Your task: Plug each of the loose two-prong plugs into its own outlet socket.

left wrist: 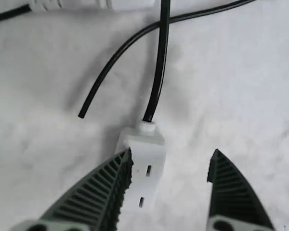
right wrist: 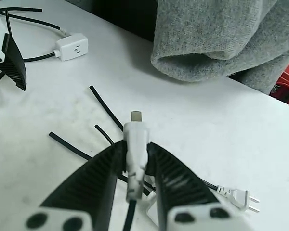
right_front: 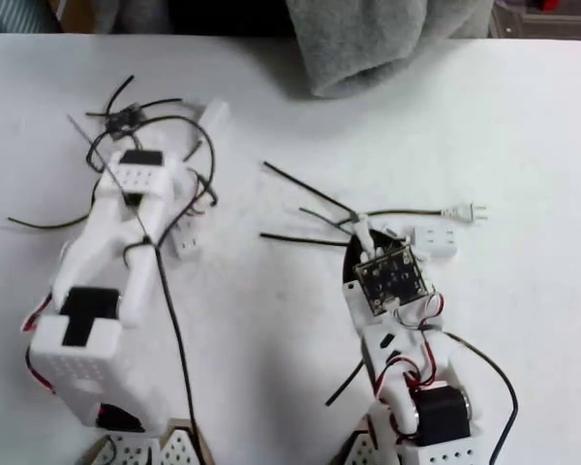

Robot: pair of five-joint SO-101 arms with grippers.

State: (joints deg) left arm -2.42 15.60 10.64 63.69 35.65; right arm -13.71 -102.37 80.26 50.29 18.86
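My left gripper (left wrist: 171, 156) is open over a white outlet socket (left wrist: 143, 161) lying flat on the table, its two slots facing up between the fingers and close to one finger (left wrist: 108, 190). In the high view this socket (right_front: 187, 236) lies just beside the left gripper (right_front: 177, 211). My right gripper (right wrist: 135, 147) is shut on a white two-prong plug (right wrist: 135, 139), prongs pointing away from the wrist, held above the table (right_front: 363, 231). A second plug (right_front: 465, 211) lies loose to the right (right wrist: 237, 196). A white outlet block (right_front: 434, 240) sits next to the right gripper.
Another white socket (right wrist: 72, 47) on a black cable lies farther back (right_front: 213, 114). Several loose black cable ends (right_front: 300, 189) cross the middle of the table. A grey cloth (right_front: 368, 39) hangs over the far edge. Tangled wires (right_front: 126, 118) lie at the back left.
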